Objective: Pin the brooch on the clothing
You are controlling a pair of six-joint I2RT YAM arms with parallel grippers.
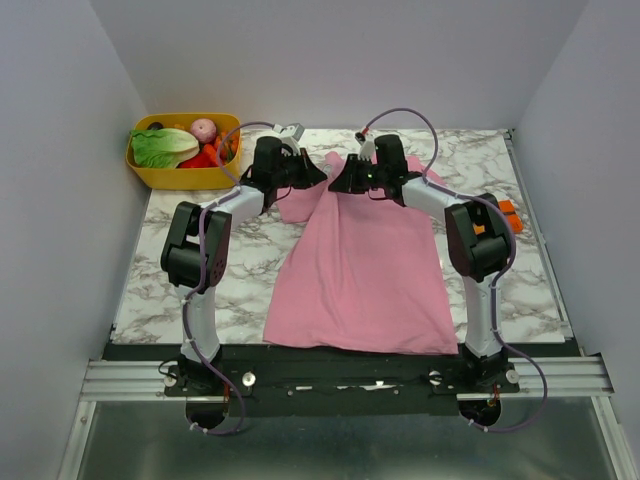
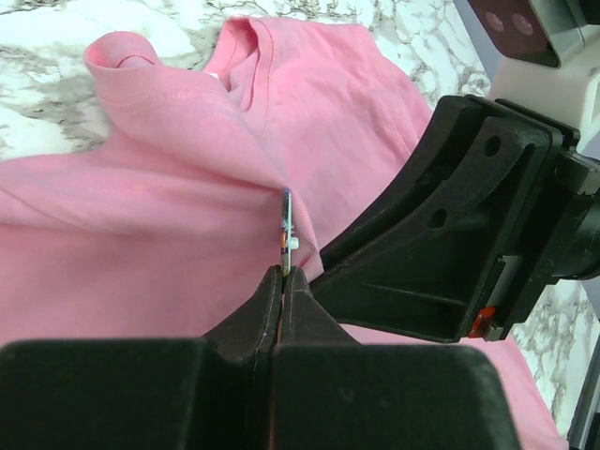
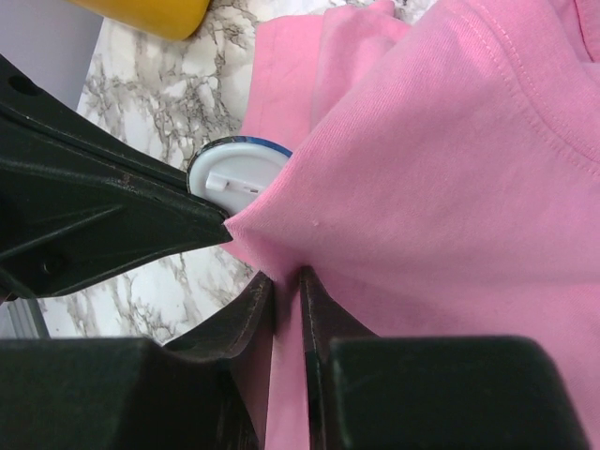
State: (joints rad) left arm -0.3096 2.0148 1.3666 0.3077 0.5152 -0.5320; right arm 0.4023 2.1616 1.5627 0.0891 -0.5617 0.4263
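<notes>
Pink T-shirt is spread on the marble table, hem toward the arm bases, neck at the far end. Both grippers meet over the shirt's upper chest, just below the neckline. Left gripper: fingers together, clamped on the lower edge of the brooch. The brooch is upright and edge-on in the left wrist view, touching a raised ridge of shirt fabric. The right wrist view shows the brooch's back: white disc, blue rim, small white fitting at centre, pressed against the fabric peak and partly covered by it. Right gripper: fingers nearly together, pinching a fold of the shirt, with the cloth tented up toward the brooch. Cannot tell whether the pin goes through the cloth. Yellow basket of toy vegetables sits off the shirt's left shoulder, well apart. Orange object lies beside the shirt's right side, partly hidden by the right arm
</notes>
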